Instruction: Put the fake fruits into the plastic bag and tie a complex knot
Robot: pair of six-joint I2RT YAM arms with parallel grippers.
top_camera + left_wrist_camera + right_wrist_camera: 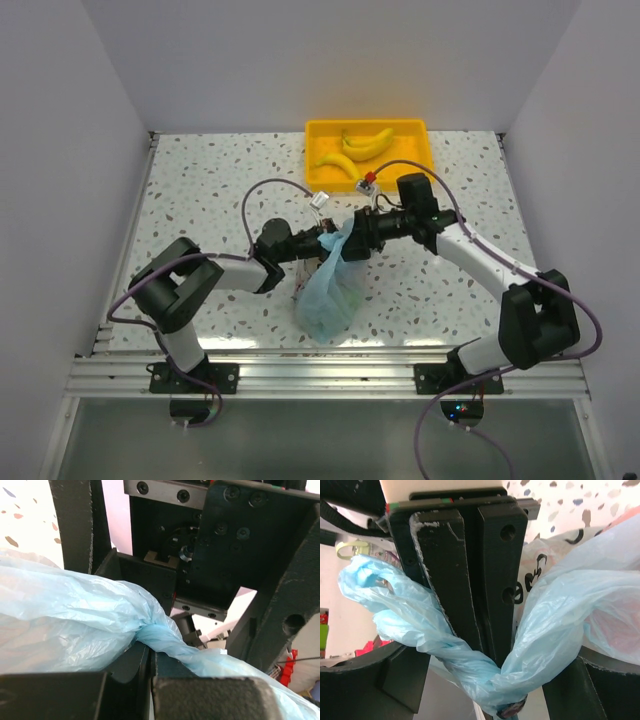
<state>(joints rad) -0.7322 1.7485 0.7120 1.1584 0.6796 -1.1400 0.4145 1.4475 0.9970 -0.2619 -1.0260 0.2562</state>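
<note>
In top view alone, 2 bananas [368,144]

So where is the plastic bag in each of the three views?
Top external: plastic bag just below centre.
Left wrist: plastic bag fills left and bottom.
Right wrist: plastic bag spreads across centre and right.
Shared landmark: the speckled table, top left in left wrist, top right in right wrist.

no legible txt anywhere; black print on the plastic bag [560,615] too crumpled to read.
</note>
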